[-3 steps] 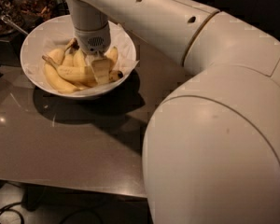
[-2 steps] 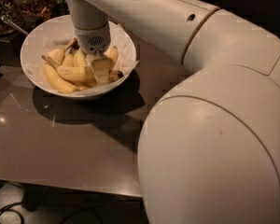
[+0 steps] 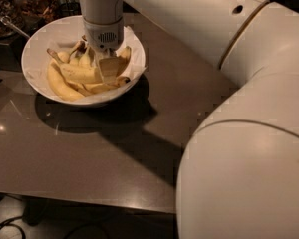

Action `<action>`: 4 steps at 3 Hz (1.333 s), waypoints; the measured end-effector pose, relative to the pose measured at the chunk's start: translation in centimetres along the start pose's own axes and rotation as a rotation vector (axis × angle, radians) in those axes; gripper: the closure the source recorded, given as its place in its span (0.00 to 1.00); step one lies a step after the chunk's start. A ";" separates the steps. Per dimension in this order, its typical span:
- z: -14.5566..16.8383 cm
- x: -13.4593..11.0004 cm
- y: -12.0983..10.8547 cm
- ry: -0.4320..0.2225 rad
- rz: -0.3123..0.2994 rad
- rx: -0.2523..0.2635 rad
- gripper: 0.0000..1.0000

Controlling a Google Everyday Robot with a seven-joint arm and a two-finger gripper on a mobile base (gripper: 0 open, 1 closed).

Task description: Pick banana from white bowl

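Observation:
The white bowl [image 3: 36, 44] stands at the back left of the table, lined with white paper and holding several yellow bananas. The banana [image 3: 79, 72], long with a thin tapering stem pointing to the back left, lies across the middle of the bowl. My gripper [image 3: 107, 67] reaches straight down into the bowl and sits at this banana's right end, among the other bananas. The gripper's body hides the bananas behind it.
The bowl sits on a dark brown table [image 3: 89, 153] whose front edge runs across the lower part of the view. My large white arm [image 3: 239, 133] fills the right side. Dark containers [image 3: 20, 6] stand behind the bowl at the back left.
The gripper has risen slightly and moved a little to the right. The near part of the arm has shifted slightly. The bananas have shifted slightly.

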State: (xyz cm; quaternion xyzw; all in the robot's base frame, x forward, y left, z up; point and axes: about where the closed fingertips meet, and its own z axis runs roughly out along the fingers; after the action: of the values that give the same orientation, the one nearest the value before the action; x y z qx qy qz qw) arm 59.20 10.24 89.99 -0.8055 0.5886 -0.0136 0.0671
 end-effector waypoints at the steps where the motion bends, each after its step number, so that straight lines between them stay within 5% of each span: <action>1: -2.5 -0.6 1.1 -0.056 -0.015 0.043 1.00; 4: -8.2 -2.0 6.9 -0.121 -0.087 0.084 1.00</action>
State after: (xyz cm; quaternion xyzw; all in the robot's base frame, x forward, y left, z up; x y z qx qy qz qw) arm 51.22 9.28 97.39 -0.8261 0.5470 0.0077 0.1355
